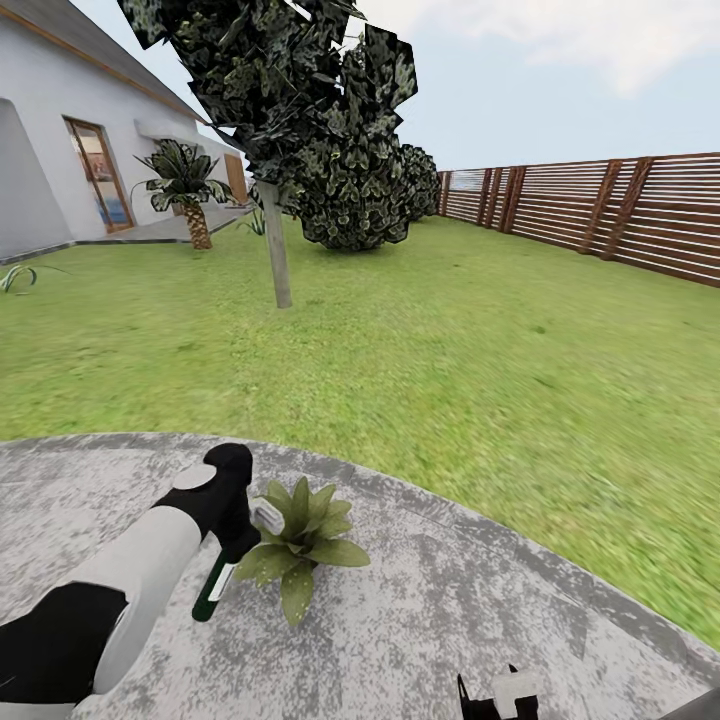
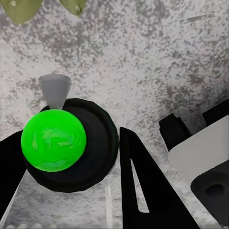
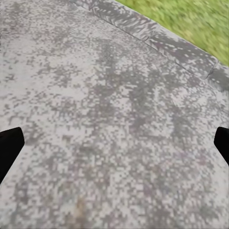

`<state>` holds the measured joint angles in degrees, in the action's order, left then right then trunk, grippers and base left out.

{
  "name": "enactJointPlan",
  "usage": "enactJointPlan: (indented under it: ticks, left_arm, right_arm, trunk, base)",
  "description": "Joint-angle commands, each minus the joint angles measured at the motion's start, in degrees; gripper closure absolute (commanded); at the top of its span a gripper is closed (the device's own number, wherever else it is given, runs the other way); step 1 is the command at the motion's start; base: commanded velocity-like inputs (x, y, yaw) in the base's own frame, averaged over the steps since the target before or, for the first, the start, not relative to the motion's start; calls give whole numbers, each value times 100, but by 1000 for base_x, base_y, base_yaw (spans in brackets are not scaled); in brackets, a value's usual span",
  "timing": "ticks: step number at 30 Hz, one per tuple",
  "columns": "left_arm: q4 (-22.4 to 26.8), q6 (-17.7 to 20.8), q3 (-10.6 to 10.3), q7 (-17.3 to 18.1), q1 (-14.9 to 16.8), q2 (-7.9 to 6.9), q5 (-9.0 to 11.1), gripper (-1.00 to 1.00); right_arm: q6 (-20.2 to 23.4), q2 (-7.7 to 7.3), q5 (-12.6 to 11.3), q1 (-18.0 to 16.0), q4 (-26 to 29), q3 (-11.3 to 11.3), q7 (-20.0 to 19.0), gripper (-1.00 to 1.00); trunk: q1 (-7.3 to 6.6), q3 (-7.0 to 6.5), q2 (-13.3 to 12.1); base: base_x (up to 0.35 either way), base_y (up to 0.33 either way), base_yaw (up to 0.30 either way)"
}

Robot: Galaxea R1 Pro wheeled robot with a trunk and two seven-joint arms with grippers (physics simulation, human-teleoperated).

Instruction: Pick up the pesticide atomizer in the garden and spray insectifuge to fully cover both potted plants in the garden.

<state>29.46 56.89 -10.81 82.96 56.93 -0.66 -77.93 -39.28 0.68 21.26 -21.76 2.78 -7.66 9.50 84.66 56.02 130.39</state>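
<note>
While the left arm reaches out over the grey paved patio (image 1: 420, 620), the scene reads like this:

left end effector (image 1: 232, 545): clenched on the pesticide atomizer (image 1: 222, 575), black fingers either side of it in the left wrist view, gripper at (image 2: 71, 152).
pesticide atomizer: held above the patio, just beside the potted plant; head view shows dark body with a green and white stripe hanging down below the end effector, light-grey nozzle (image 1: 266, 516) poking toward the leaves. Left wrist view shows round black body (image 2: 90, 143) with bright green cap (image 2: 53, 139) on it and a grey cone tip (image 2: 55, 90).
potted plant (image 1: 300, 535): rosette of pointed green leaves sitting on the patio, right next to the nozzle, touching or nearly, cannot tell. Two leaf tips (image 2: 28, 9) at the edge of the left wrist view. Pot hidden under leaves.
right end effector (image 1: 492, 695): at the lower edge of head view, dark with a white block on top; right wrist view shows two black finger tips (image 3: 9, 148) far apart over bare patio, released, nothing between.
garden: green lawn (image 1: 400, 340) beyond the patio edge, thin-trunk tree (image 1: 275, 250), dark bush (image 1: 360, 190), small palm (image 1: 190, 190), brown slatted fence (image 1: 620, 210) on the right, white house (image 1: 60, 150) with a door on the left.
</note>
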Motion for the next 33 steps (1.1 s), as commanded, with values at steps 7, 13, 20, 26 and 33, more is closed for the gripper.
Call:
enactJointPlan:
  ticks: [7,13,20,26,33]
  left_arm:
    - [13,50,-19,79,-58,-14,4,100]
    - [15,50,-10,84,-59,-9,14,100]
    - [21,50,-9,88,-49,29,-10,100]
    - [20,50,-22,81,4,313,-65,100]
    - [20,67,-41,71,14,533,-61,100]
  right_arm:
    - [-10,-42,55,-4,-5,-43,46,-100]
    - [-10,-108,46,-4,2,-43,43,-100]
    - [-10,-104,45,-4,3,-43,43,-100]
    - [-10,-104,45,-4,3,-43,43,-100]
    - [-10,-103,45,-4,0,-43,43,-100]
  trunk:
    - [-1,5,2]
    - [-1,5,2]
    - [-1,5,2]
    - [-1,5,2]
    - [-1,5,2]
  base:
    - [0,0,0]
    - [155,111,0]
    - [115,84,0]
    - [2,2,0]
    - [0,0,0]
